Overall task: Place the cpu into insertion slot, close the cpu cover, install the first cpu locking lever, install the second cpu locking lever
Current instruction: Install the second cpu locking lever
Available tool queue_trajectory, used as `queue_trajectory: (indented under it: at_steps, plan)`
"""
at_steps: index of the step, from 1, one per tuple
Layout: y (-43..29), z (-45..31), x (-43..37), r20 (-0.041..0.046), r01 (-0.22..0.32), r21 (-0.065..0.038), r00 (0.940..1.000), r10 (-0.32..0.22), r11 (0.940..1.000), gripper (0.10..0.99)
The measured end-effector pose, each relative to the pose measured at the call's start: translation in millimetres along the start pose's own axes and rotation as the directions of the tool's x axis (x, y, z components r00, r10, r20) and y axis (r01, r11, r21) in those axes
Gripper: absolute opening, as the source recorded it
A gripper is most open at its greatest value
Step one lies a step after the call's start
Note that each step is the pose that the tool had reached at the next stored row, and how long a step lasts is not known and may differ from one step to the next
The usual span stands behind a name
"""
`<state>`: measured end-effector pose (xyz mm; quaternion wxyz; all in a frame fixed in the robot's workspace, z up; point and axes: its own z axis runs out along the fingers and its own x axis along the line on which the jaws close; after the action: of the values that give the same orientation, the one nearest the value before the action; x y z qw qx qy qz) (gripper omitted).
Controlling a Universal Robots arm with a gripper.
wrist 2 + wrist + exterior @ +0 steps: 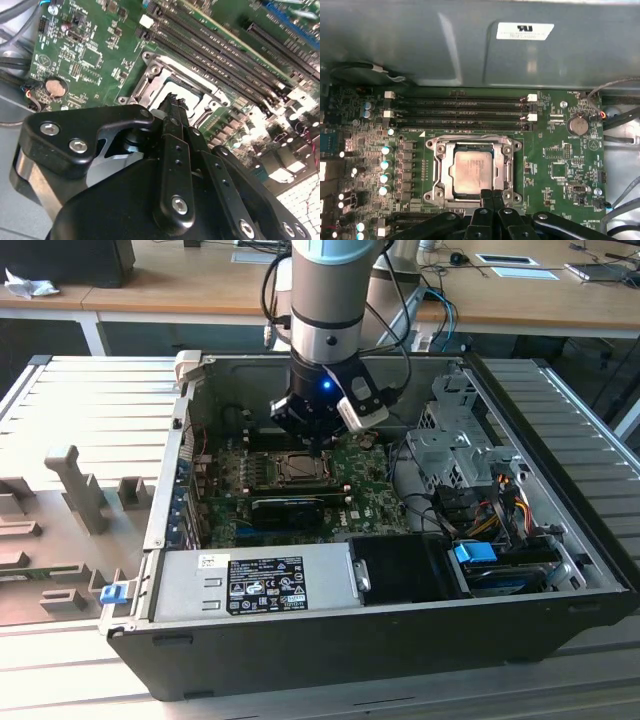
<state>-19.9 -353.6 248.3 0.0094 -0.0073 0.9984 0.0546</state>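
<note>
Fingertips of my gripper sit pressed together with no gap between them and nothing held, as I read it in both wrist views; they hover just above the edge of the insertion slot nearest the wrist cameras. Taking that socket as my landmark, the cpu already lies flat inside it, silvery top up, and the cpu cover is folded down around the chip so its metal frame rings the square cut-out. On the far side of the socket from the fingers I see four long memory slots running parallel to its edge, and off to one side of the socket a round coin battery sits on the green motherboard. In the exterior view the gripper hangs straight down over the socket in the middle of the open computer case, the arm rising above it. Nearer that camera than the socket lies the grey power supply, and beyond the case I can see a wooden desk.
</note>
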Motion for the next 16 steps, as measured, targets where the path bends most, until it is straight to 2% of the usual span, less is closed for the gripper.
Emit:
queue_trajectory:
  at_steps: [3, 5, 7, 11, 12, 13, 14, 16]
  plan:
    - [-8.4, -0.5, 0.1, -0.0016, 0.0, 0.0, 1.0, 0.0, 1.0, 0.106]
    - [-15.6, 3.8, 0.5, -0.0163, -0.002, 0.0, 0.9999, 0.002, 1.0, 0.106]
    - [-17.2, 8.2, 10.8, -0.0175, 0.0, 0.0, 0.9998, 0.0, 1.0, 0.106]
    - [-21.6, 10.2, 18.8, -0.018, 0.005, 0.0, 0.9998, -0.005, 1.0, 0.106]
    - [-23.7, 10.6, 24.4, -0.0184, 0.009, -0.001, 0.9998, -0.009, 1.0, 0.106]
    - [-24.7, 12.2, 34.1, -0.0188, 0.012, -0.001, 0.9998, -0.012, 0.9999, 0.106]
    - [-25.0, 14.7, 37.5, -0.0187, 0.012, -0.004, 0.9998, -0.012, 0.9999, 0.106]
    - [-25.8, 21.6, 38.0, -0.0186, 0.013, -0.007, 0.9997, -0.013, 0.9999, 0.106]
